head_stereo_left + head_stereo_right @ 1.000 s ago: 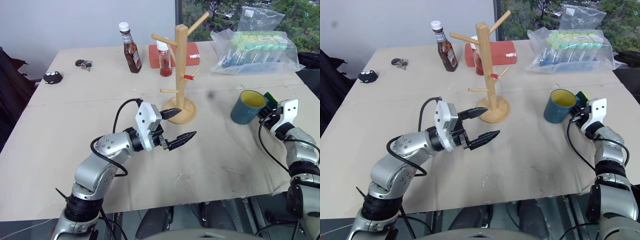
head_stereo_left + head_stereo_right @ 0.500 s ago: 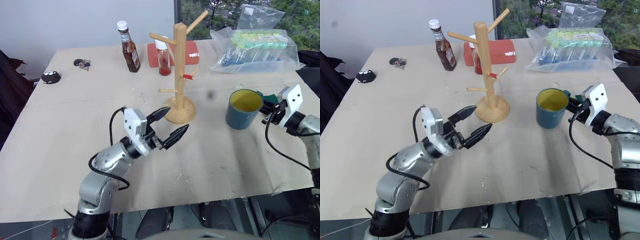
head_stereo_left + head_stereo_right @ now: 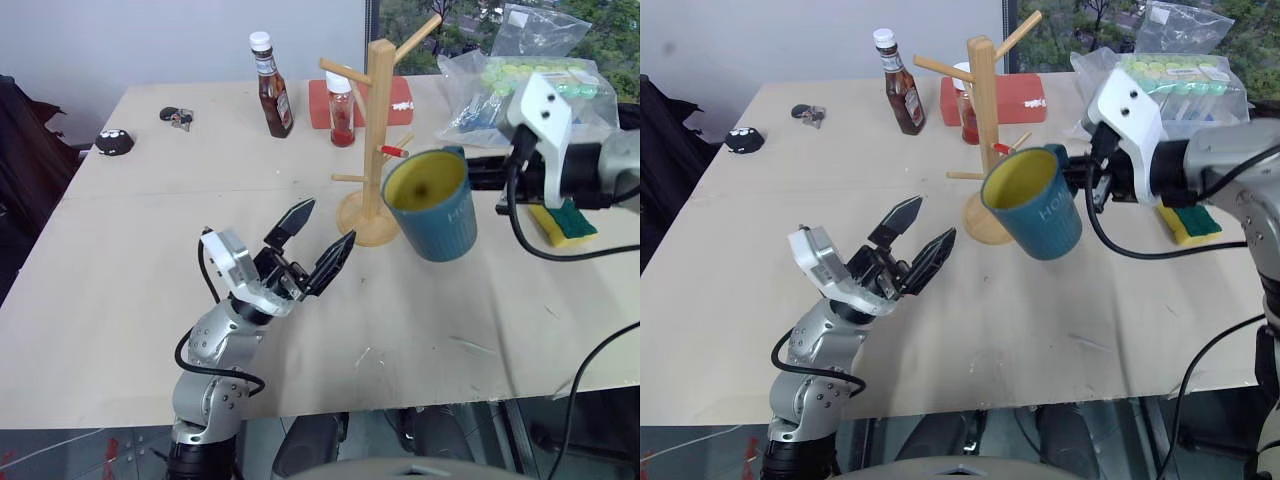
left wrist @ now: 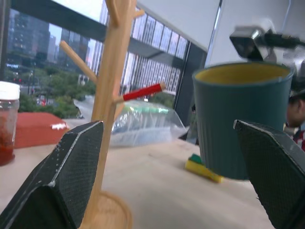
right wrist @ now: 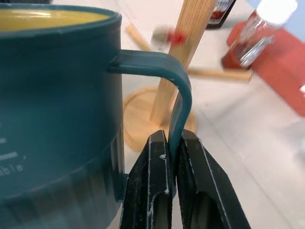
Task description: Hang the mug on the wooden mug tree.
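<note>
The teal-blue mug (image 3: pixel 436 212) with its yellow inside hangs in the air, tilted, just right of the wooden mug tree (image 3: pixel 380 130) and near its red-tipped peg (image 3: pixel 394 151). My right gripper (image 5: pixel 171 155) is shut on the mug's loop handle (image 5: pixel 178 90), holding it from the right side. The tree stands upright on its round base (image 3: pixel 366 220) in the middle of the table. My left gripper (image 3: pixel 322 235) is open and empty, pointing upward toward the tree from the front left. In the left wrist view the mug (image 4: pixel 240 119) and the tree's post (image 4: pixel 110 76) show between its fingers.
Behind the tree stand a brown sauce bottle (image 3: pixel 272 85), a red sauce bottle (image 3: pixel 342 100) and a red box (image 3: pixel 400 95). A plastic bag of green-capped tubes (image 3: pixel 500 75) lies at the back right, a yellow-green sponge (image 3: pixel 562 222) at the right. Small dark items (image 3: pixel 115 142) lie far left.
My right gripper has lifted the mug off the table and carried it left, up beside the tree. My left gripper has tipped upward. The camera has shifted too.
</note>
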